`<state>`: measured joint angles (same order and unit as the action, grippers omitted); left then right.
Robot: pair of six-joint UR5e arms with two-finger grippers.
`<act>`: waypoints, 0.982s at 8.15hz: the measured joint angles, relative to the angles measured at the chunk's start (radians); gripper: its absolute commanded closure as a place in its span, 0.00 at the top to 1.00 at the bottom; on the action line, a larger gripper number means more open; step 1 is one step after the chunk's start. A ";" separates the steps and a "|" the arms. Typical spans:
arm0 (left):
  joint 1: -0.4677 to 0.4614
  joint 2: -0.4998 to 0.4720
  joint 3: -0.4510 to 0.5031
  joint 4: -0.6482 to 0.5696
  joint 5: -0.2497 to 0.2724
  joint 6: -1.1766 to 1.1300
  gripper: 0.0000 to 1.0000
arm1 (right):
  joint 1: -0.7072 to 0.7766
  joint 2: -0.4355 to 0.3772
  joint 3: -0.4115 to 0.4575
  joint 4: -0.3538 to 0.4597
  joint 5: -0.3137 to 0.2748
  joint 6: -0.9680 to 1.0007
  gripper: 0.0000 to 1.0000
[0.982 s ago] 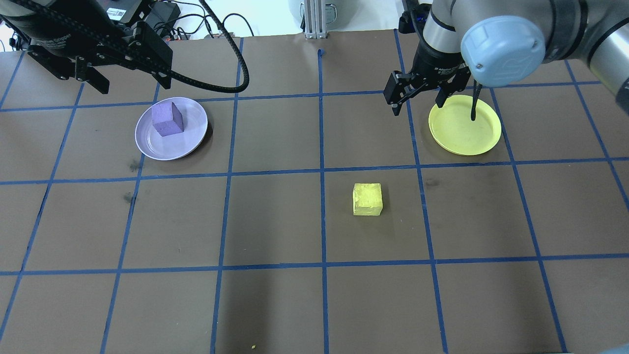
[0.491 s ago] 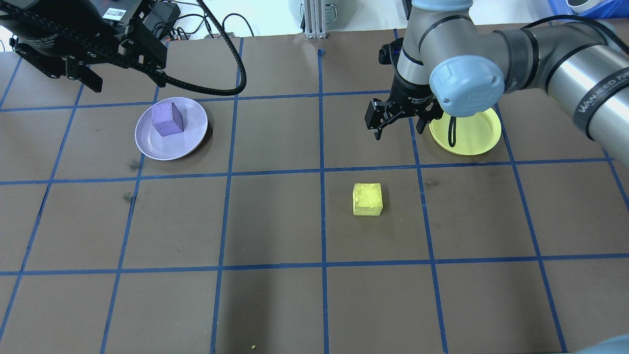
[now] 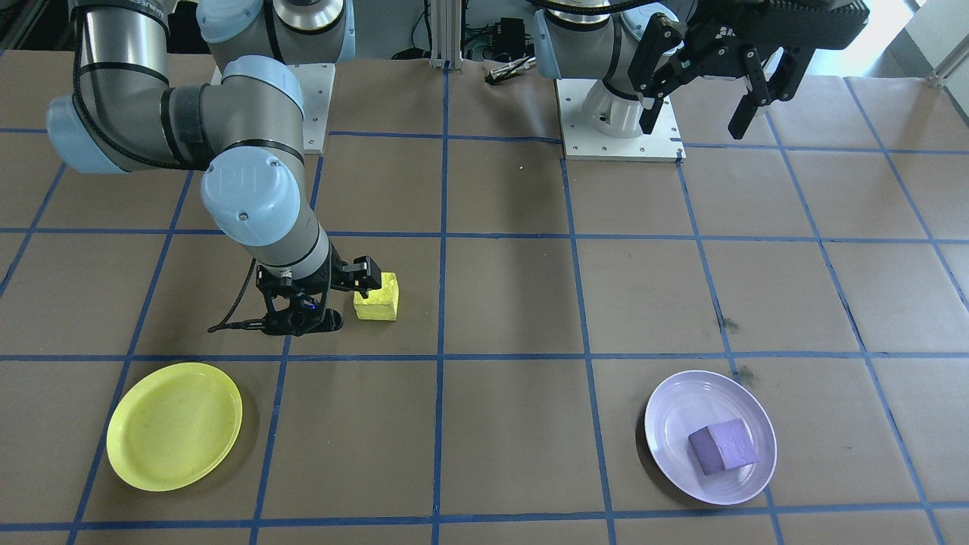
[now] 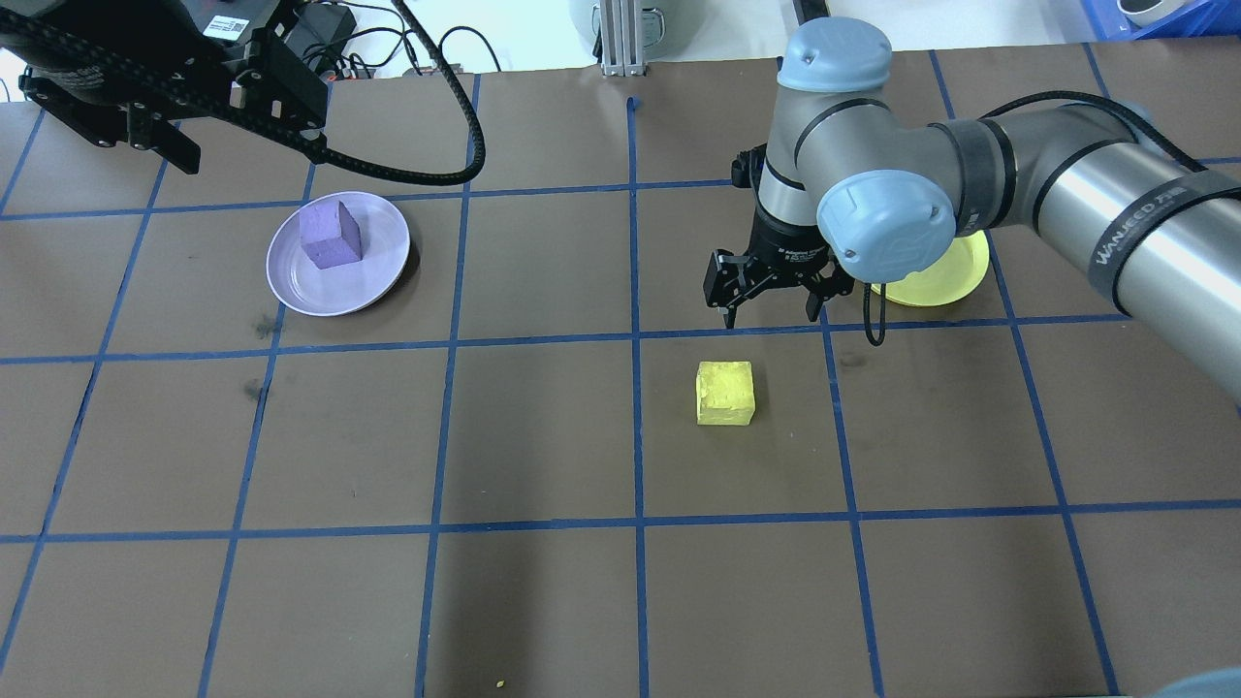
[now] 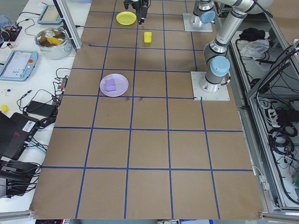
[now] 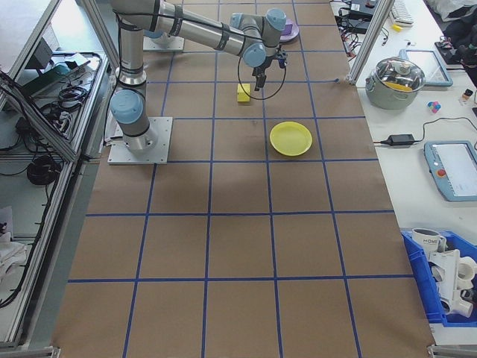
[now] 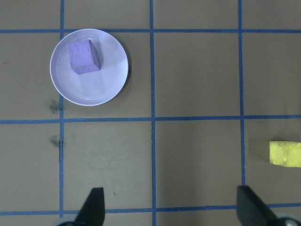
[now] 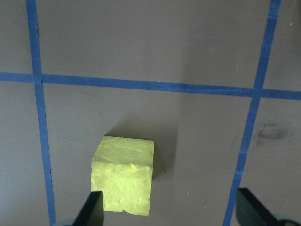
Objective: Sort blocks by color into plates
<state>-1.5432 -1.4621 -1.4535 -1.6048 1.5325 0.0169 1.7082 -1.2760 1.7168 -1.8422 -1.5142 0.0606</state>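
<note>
Two plates and two blocks lie on the counter [image 4: 543, 601], which is brown with a grid of blue tape lines. Going left to right in the overhead view, we first see our left hand [image 4: 238, 131] held high over the far left corner, its fingers spread wide apart and holding nothing; in its wrist view the two fingertips [image 7: 94, 207] stand far from each other with bare counter between them. Just right of and nearer than that hand sits the lavender plate [image 4: 373, 271], toward the far left part of the counter, and the purple block [image 4: 330, 234] rests inside it, on the plate's far-left portion. Near the counter's middle, a little right of the centre tape line, the yellow block [image 4: 725, 393] sits flat on the counter, apart from both plates. Just beyond it, toward the far edge, our right hand [image 4: 771, 308] hovers pointing down, its fingers parted and empty; the right wrist view shows the block low in the frame, between the two tips, nearer the left one. Further right, toward the far right part of the counter, the yellow plate [image 4: 945, 281] is mostly hidden under our right arm in the overhead view; the front-facing view shows it whole with nothing on it.
</note>
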 measured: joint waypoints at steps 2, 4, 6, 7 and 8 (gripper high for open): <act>0.000 0.001 0.000 0.003 0.000 0.000 1.00 | 0.040 0.003 0.028 -0.001 0.001 0.026 1.00; 0.000 0.002 -0.001 0.003 0.000 0.000 1.00 | 0.079 0.019 0.035 -0.002 0.001 0.041 1.00; 0.000 0.002 -0.001 0.003 0.000 0.000 1.00 | 0.089 0.036 0.057 -0.004 0.003 0.043 1.00; 0.000 0.002 -0.002 0.003 0.000 0.000 1.00 | 0.090 0.040 0.071 -0.009 0.003 0.044 1.00; 0.000 0.002 -0.002 0.003 0.000 0.000 1.00 | 0.091 0.043 0.081 -0.014 0.003 0.044 1.00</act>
<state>-1.5432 -1.4604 -1.4555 -1.6015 1.5324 0.0169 1.7988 -1.2333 1.7981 -1.8564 -1.5111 0.1044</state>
